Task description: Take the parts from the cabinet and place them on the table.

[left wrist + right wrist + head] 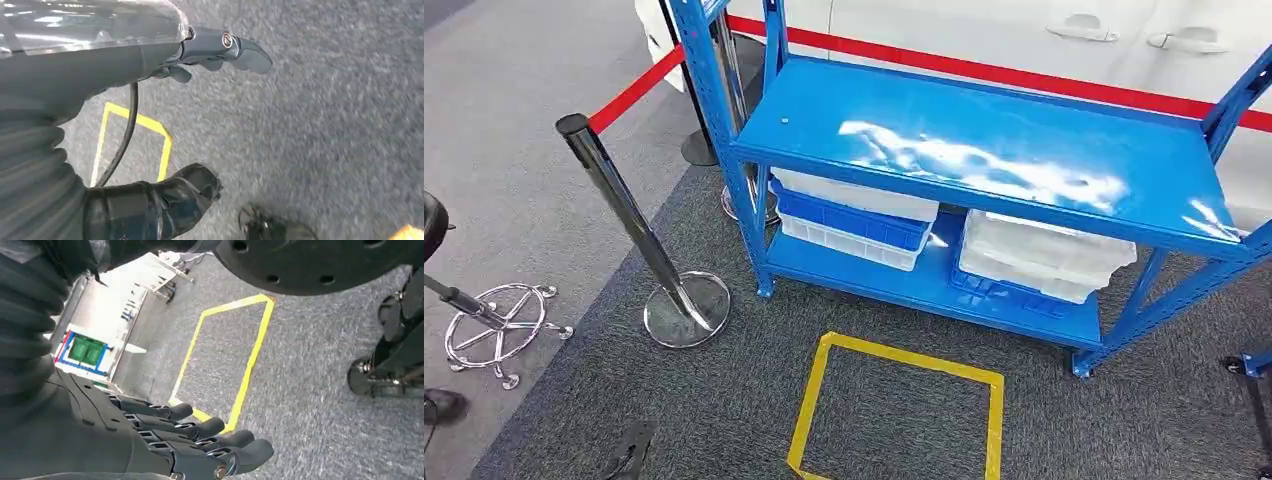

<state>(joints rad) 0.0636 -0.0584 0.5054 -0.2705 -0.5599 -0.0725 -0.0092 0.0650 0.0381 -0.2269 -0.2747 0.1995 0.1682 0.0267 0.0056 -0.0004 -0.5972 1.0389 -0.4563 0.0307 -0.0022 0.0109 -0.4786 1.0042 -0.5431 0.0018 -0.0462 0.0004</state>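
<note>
The blue metal cabinet (pixel 984 150) stands ahead of me in the head view, its top shelf bare and glossy. On its lower shelf sit two stacks of white and blue plastic bins, one at the left (pixel 854 215) and one at the right (pixel 1039 255); what they contain is hidden. My left hand (pixel 210 50) hangs over the grey carpet, fingers apart from the thumb (pixel 192 190), holding nothing. My right hand (pixel 190 440) also hangs low, its fingers stretched out with nothing in them.
A yellow tape square (pixel 904 358) marks the carpet in front of the cabinet. A chrome stanchion (pixel 639 235) with a red belt (pixel 634 90) leans at the left, a stool base (pixel 499 330) beyond it. A white car (pixel 984 30) is behind the cabinet.
</note>
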